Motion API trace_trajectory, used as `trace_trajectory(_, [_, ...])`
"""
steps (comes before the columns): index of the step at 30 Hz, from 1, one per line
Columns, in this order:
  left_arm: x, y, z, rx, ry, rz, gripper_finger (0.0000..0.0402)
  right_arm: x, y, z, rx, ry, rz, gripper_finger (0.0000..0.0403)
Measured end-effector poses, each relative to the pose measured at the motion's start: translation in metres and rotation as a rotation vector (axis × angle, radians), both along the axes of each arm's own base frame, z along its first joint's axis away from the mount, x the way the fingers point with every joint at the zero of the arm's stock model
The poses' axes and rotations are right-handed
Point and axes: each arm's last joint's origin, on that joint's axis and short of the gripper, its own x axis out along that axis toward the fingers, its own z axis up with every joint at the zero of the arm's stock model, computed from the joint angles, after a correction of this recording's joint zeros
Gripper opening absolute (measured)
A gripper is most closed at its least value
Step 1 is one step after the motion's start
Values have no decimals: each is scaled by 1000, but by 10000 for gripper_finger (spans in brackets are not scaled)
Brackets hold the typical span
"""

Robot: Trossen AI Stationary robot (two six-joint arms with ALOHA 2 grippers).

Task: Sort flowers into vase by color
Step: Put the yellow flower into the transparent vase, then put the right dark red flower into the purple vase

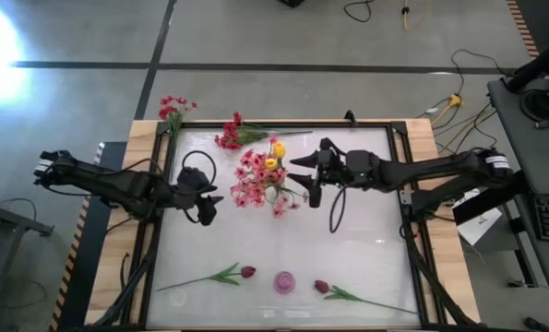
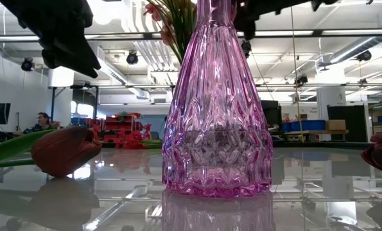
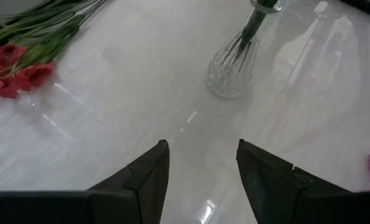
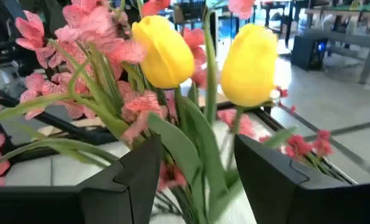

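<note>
Right tool (image 1: 304, 176) sits right at the bouquet, fingers apart, gripping nothing; two yellow tulips (image 4: 203, 59) stand directly ahead of it among the pink blossom sprays (image 1: 251, 180), all in the clear vase (image 3: 229, 73) mid-tabletop. Reads as a release step: tulips placed, tool open around the stems.

Left tool (image 1: 209, 201) hovers just on the other side of that vase, fingers apart, empty.

Still loose: red sprays (image 1: 230, 135) on the far side of the right tool, dark red buds (image 1: 247, 272) and the empty pink vase (image 1: 284, 281) near the front edge of the tabletop (image 1: 366, 249).

Next move likely: right tool backs straight off without snagging stems, then fetches a red stem.
</note>
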Motion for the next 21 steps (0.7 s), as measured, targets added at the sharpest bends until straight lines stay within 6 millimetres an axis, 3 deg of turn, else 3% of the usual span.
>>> trace_trajectory(10, [10, -10, 7, -97, -77, -141, 172, -40, 9, 9, 103, 157, 3, 196])
trace_trajectory(16, [18, -28, 6, -199, -101, -277, 164, -51, 29, -9, 235, 349, 29, 196])
trace_trajectory(21, [26, -49, -4, -214, -65, -346, 159, -53, 64, -31, 319, 531, 84, 194])
